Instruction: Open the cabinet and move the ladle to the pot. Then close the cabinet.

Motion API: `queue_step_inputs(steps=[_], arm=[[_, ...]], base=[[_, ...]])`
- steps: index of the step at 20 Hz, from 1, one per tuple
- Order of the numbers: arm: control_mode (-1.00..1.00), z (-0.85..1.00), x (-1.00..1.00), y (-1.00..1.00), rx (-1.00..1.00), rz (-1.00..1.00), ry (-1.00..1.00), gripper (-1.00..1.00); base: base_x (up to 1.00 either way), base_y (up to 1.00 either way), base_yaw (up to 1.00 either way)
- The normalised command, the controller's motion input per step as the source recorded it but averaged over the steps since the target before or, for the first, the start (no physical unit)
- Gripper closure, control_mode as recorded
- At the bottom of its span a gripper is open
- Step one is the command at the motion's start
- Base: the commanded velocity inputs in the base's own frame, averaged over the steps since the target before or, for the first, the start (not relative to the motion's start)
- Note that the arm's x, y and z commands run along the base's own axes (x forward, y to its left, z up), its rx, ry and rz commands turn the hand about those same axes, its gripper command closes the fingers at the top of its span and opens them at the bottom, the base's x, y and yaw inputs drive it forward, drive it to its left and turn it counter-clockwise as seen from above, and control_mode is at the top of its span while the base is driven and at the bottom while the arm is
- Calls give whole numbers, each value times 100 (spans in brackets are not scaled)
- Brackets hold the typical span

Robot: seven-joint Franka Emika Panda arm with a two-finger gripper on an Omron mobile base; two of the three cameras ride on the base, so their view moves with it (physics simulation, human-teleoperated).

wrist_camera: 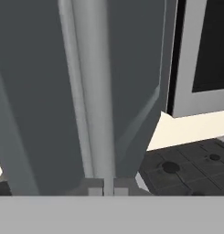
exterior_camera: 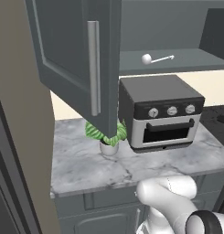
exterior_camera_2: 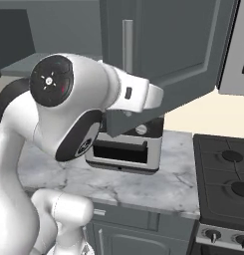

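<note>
The cabinet (exterior_camera: 67,41) is open, and its left door has swung out over the counter with its silver bar handle (exterior_camera: 93,68) facing me. The ladle (exterior_camera: 157,58), white with a round bowl, lies on the shelf inside. The right door (exterior_camera_2: 178,45) also stands out from the cabinet, and my arm reaches to the lower end of its handle (exterior_camera_2: 127,42). In the hand view my gripper (wrist_camera: 109,187) is shut, tips nearly touching, right below that handle (wrist_camera: 93,91), which looks wider than the slit between them. The pot is out of view.
A toaster oven (exterior_camera: 161,114) stands on the marble counter (exterior_camera: 86,164), with a potted plant (exterior_camera: 106,135) behind the left door. A black stove (exterior_camera_2: 228,174) lies to the right. A tall panel (exterior_camera: 17,114) closes the left side.
</note>
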Motion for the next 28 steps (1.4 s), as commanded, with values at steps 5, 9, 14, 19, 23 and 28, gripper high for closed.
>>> queue_step_inputs(steps=[5,9,14,19,23,28], arm=[[-100,0,-63,69,0,-2,0,-100],[-100,0,-52,97,0,-2,0,-100],[-100,0,-6,64,0,-3,0,-100],[-100,0,62,20,0,-3,3,-100],[-100,0,85,7,0,-3,5,-100],[-100,0,83,4,0,-5,4,-100]], base=[[0,0,0],[0,0,0],[0,0,0],[0,0,0],[0,0,0],[0,0,0]])
